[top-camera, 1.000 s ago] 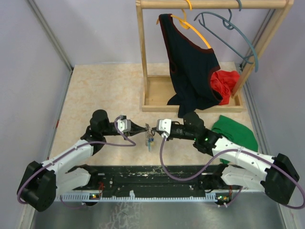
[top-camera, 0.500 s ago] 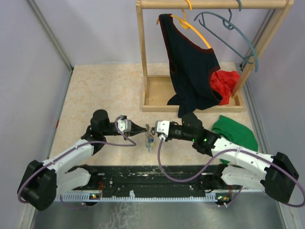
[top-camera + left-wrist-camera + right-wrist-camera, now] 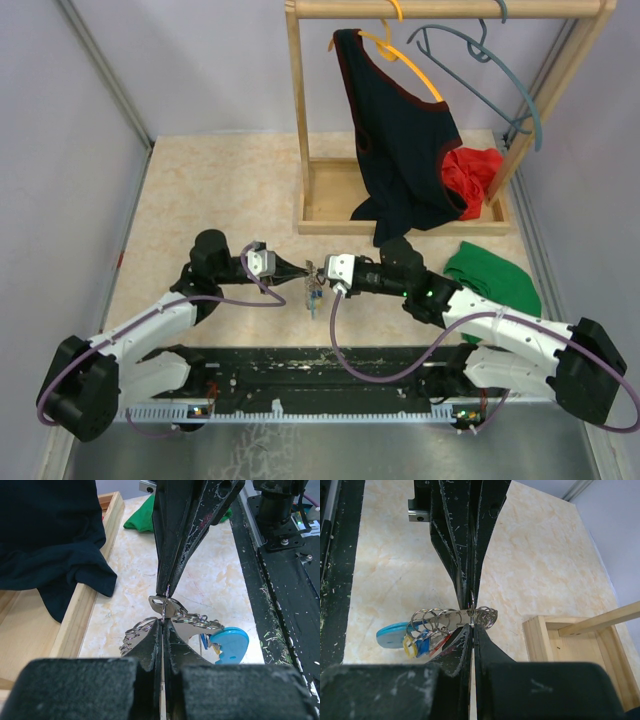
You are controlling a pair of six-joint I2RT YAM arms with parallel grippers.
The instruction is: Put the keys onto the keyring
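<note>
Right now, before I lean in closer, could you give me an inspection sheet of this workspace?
Surface: beige marbled table.
Job's things: keyring with keys and a blue tag, hanging between both hands.
Clutter: green cloth on the table; red cloth at the foot of the wooden rack.
Hands: left hand and right hand shut, tip to tip on the keyring.
Cables: purple cable looping from each arm.
Surroundings: dark top on an orange hanger, bare grey-blue hanger, pale walls.

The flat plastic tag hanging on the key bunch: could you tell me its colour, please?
The tag is light blue, clearest in the left wrist view.
</note>
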